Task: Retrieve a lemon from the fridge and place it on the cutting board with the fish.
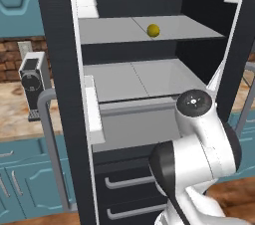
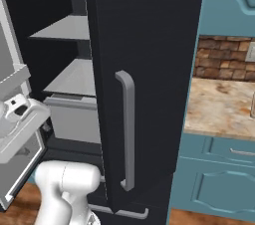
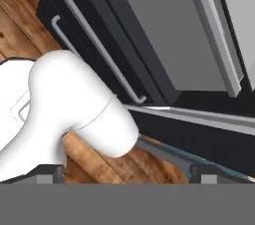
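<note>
The fridge (image 1: 60,69) stands with both black doors swung wide. On its upper grey shelf (image 1: 114,30) lies the lemon (image 1: 153,30), small, round and yellow, right of the shelf's middle. My arm is folded low in front of the fridge, well below the lemon. In the hand view my gripper (image 3: 127,175) points down at the fridge's lower drawers (image 3: 114,50). Its fingertips (image 3: 50,173) stand wide apart with nothing between them, so it is open. The cutting board and the fish are out of view.
The right fridge door (image 2: 149,69), with its grey bar handle (image 2: 127,129), blocks the middle of the right base view. The left door's handle (image 1: 47,144) juts toward me. A coffee machine (image 1: 32,82) stands on the counter at left. A marbled counter (image 2: 224,104) lies at right. The floor is wooden (image 3: 20,25).
</note>
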### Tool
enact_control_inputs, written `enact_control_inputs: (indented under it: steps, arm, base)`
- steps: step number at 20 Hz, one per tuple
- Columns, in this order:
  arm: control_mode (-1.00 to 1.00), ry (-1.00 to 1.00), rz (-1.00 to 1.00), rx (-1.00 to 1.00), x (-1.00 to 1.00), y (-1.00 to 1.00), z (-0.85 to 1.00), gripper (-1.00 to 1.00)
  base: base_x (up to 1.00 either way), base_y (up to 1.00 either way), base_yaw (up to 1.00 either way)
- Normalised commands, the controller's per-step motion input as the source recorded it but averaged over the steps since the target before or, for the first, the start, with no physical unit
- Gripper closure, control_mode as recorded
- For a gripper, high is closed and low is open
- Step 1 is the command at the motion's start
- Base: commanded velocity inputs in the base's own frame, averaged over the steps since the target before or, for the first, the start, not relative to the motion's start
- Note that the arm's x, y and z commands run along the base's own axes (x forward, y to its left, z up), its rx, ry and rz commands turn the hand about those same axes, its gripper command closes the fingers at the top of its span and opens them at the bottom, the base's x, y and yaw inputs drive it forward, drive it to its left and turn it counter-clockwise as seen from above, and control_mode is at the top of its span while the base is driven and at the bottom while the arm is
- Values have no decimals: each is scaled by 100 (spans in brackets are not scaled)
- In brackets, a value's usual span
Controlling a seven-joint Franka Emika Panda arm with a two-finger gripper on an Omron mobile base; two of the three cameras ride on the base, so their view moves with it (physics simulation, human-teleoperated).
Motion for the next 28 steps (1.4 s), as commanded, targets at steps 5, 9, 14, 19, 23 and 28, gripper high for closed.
enact_control_inputs:
  steps: [5,9,14,19,23,28]
  arm:
    - [-100,8,2,-3,50,-22,-28,-100]
    - [-100,24,2,-8,76,-23,-34,-100]
    - [-100,33,7,-3,79,-11,-35,-100]
    - [-100,26,10,-8,56,-2,-54,-100]
    - [-100,19,12,-1,72,-28,-56,-100]
    - [-100,14,9,-12,47,-34,-52,-100]
  base:
    - [0,0,0]
    - [0,0,0]
    - [0,0,0]
    - [0,0,0]
    - [0,0,0]
    - [0,0,0]
